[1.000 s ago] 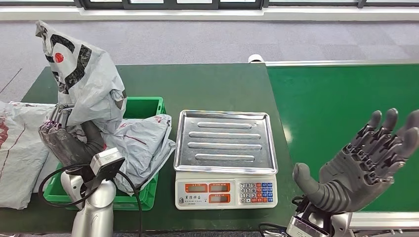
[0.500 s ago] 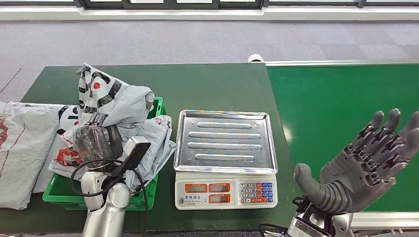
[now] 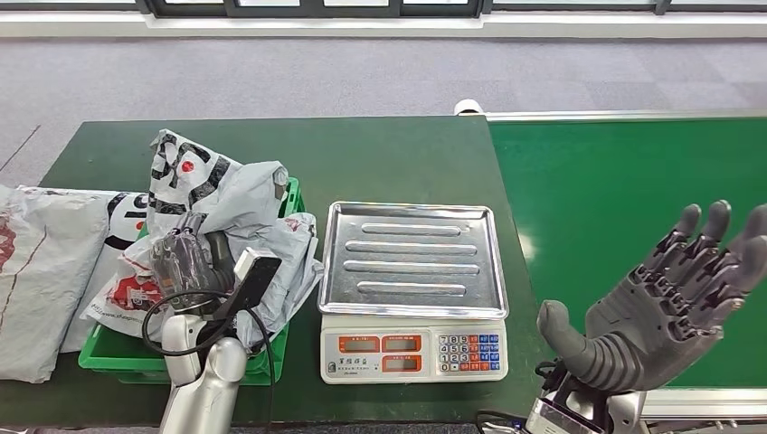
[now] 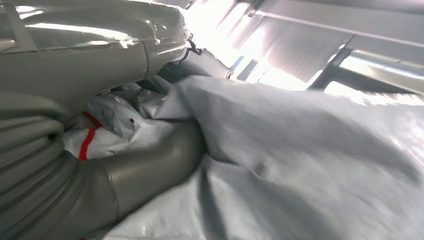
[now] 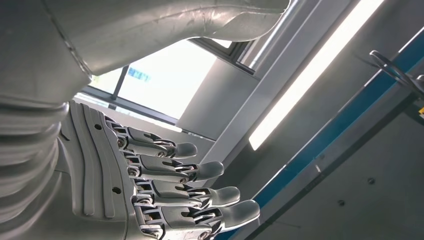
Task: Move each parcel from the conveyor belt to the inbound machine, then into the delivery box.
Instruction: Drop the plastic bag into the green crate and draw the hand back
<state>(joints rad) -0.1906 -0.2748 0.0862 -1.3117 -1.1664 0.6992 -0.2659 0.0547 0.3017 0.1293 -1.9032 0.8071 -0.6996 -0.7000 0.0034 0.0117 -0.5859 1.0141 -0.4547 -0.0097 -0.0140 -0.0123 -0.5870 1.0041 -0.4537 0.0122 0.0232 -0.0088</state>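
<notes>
My left hand [image 3: 185, 262] grips a crumpled grey parcel bag [image 3: 213, 185] with black and red print, low over the green delivery box [image 3: 269, 360]. In the left wrist view the thumb [image 4: 150, 167] presses into the grey parcel plastic [image 4: 310, 155]. A second grey parcel [image 3: 271, 258] lies in the box beside it. The weighing scale [image 3: 411, 262] with its steel tray stands bare to the right of the box. My right hand [image 3: 669, 298] hovers open, palm toward me and fingers spread, over the green conveyor belt [image 3: 624, 199]; its spread fingers [image 5: 200, 170] hold nothing.
More grey parcels [image 3: 36, 271] lie on the dark green table [image 3: 380, 154] left of the box. The scale's keypad and displays [image 3: 411, 351] face me at the front edge. The belt's metal rail [image 3: 624, 115] runs along the far side.
My left hand has brought the printed parcel down from high above the table into the green box and shifted slightly right. The right hand has stayed still.
</notes>
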